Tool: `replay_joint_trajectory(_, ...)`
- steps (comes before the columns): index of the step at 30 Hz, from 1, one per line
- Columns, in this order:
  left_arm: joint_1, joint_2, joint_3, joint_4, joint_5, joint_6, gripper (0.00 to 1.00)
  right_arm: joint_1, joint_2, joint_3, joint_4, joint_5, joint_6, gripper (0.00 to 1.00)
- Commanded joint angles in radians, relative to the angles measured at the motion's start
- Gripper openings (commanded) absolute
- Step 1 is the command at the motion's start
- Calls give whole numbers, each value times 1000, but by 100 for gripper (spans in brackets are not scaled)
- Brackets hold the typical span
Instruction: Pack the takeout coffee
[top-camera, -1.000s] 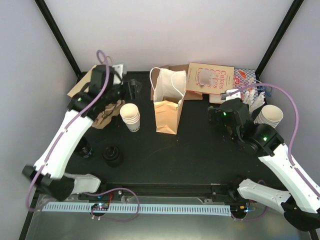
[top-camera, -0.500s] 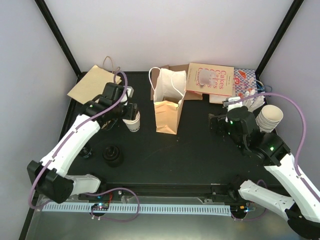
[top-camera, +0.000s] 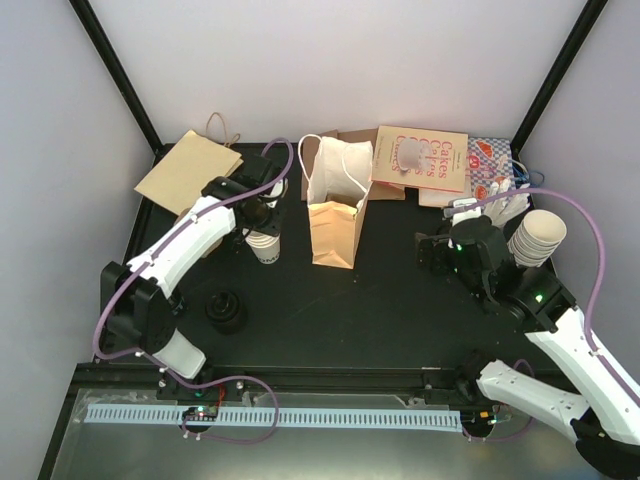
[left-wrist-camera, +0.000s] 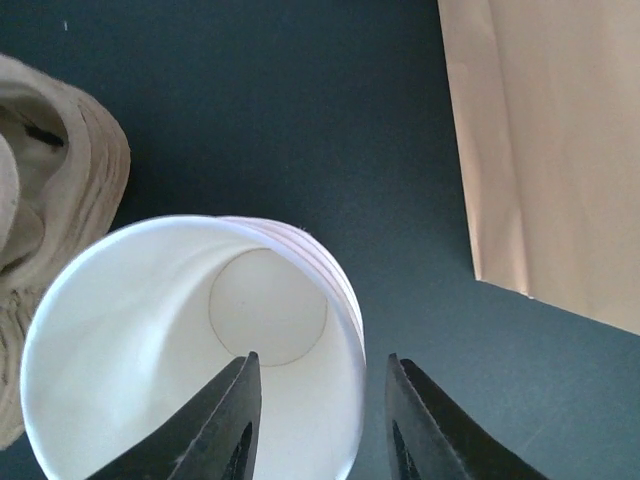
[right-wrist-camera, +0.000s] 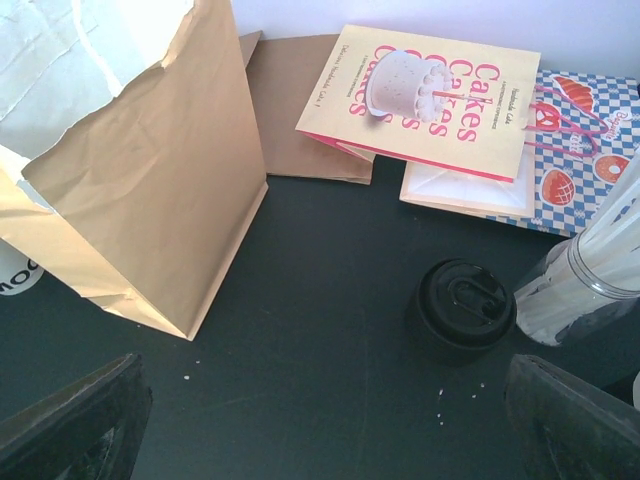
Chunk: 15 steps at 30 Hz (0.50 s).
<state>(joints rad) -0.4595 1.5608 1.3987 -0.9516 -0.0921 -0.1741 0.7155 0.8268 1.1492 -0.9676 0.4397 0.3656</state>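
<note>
A stack of lidless white cups (top-camera: 265, 249) stands left of the open tan paper bag (top-camera: 335, 222). My left gripper (top-camera: 264, 222) hangs over the stack. In the left wrist view it (left-wrist-camera: 320, 405) is open, with one finger (left-wrist-camera: 235, 425) inside the top cup (left-wrist-camera: 180, 340) and the other finger outside its rim. A round black lid (right-wrist-camera: 462, 305) lies on the table in the right wrist view, ahead of my open, empty right gripper (right-wrist-camera: 325, 440), which also shows in the top view (top-camera: 432, 247). No cup with a lid on it is in view.
Brown pulp trays (left-wrist-camera: 60, 190) sit next to the cup stack. A stack of black lids (top-camera: 225, 311) stands near the front left. A flat tan bag (top-camera: 188, 168), a "Cakes" bag (top-camera: 425, 158), a second cup stack (top-camera: 540, 235) and a clear cup of white sticks (right-wrist-camera: 590, 275) line the back and right.
My left arm came down above the cup stack and lowered its open jaws across the top cup's rim. My right arm shifted slightly.
</note>
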Motion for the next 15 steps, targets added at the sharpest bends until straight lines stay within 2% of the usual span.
replay_joint_trajectory(1, -3, 27, 64, -51, -28, 13, 32, -7, -11, -8, 21, 2, 12, 99)
replay_joint_trajectory(7, -4, 55, 85, -82, -18, 13, 21, -7, -9, -5, 26, 1, 16, 99)
replay_joint_trajectory(12, -4, 58, 92, -101, 5, 12, 21, -7, -7, -5, 28, -3, 18, 99)
replay_joint_trajectory(15, -4, 50, 93, -102, -1, 15, 9, -7, -6, -7, 28, -4, 20, 99)
